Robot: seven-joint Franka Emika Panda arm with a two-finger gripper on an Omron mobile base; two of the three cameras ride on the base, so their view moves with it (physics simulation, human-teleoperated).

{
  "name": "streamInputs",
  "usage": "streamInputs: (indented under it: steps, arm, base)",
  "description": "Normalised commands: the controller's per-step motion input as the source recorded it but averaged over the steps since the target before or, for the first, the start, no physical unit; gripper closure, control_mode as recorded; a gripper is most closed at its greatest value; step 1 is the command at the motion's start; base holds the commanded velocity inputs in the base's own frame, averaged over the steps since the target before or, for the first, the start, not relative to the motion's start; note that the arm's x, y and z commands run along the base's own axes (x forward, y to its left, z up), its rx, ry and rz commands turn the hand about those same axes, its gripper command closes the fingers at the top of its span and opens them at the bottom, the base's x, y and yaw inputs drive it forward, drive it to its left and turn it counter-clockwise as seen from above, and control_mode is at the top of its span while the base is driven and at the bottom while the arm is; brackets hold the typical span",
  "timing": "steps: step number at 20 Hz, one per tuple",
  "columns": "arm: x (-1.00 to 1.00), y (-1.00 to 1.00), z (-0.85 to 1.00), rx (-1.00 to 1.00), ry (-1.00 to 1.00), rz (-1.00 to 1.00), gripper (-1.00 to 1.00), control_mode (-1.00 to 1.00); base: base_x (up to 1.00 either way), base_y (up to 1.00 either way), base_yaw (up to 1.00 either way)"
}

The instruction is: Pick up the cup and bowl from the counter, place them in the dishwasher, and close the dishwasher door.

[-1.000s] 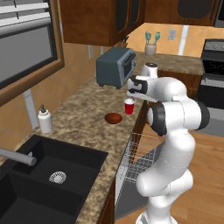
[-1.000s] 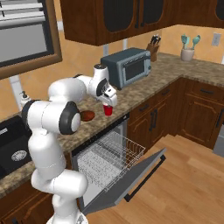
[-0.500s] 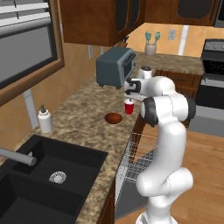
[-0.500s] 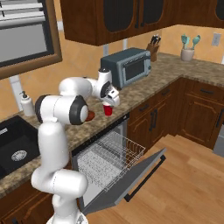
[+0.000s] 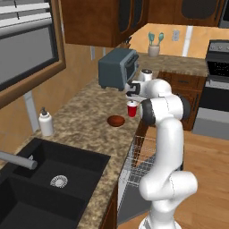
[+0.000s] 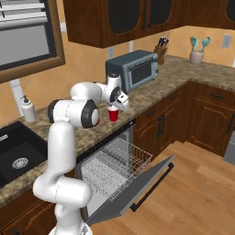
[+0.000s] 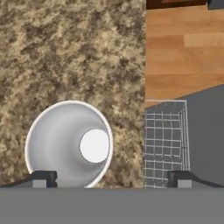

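Jaws (image 7: 112, 178) released above cup (image 7: 70, 144), cup near counter (image 7: 65, 52) edge, dishwasher door (image 6: 133, 193) dropped open.

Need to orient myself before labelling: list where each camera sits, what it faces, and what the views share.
Left base view: behind-left, faces the counter; arm rises lower right.
Right base view: behind-right, faces the dishwasher; arm rises lower left.
Hand view: looks down; pincer fingertips at the bottom.
Shared: the cup under the pincer, on granite.
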Motion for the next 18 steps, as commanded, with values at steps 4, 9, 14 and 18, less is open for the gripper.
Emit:
streamInputs:
  steps: [4,9,14,18]
  arm:
    - [0.25,0.00,-0.36,0.00,0.00,0.00,-1.00,-1.00]
    - [0.12,0.00,-0.33,0.00,0.01,0.00,-1.00,-1.00]
    - [0.01,0.00,-0.50,0.00,0.03,0.00,1.00,-1.00]
    - [0.00,0.00,-0.42,0.00,0.03,0.00,1.00,-1.00]
  base:
    - [0.00,0.00,0.00]
    - [0.00,0.00,0.00]
    - [0.00,0.00,0.00]
    - [0.00,0.00,0.00]
